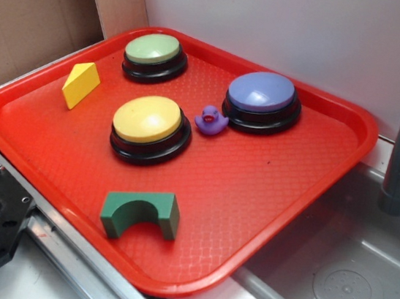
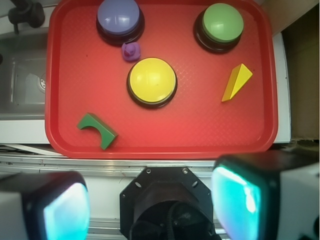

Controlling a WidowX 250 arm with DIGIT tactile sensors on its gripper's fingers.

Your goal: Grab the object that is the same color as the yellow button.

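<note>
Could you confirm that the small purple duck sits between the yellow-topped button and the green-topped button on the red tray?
Not quite: the small purple duck sits between the yellow-topped round button and the purple-blue-topped round button, not the green-topped round button. It is on the red plastic tray, as you said. The exterior view shows this, and the wrist view agrees.

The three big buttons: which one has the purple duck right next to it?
The purple-blue button. The purple duck sits beside its base, while the yellow button is a bit farther off and the green button the farthest.
</note>
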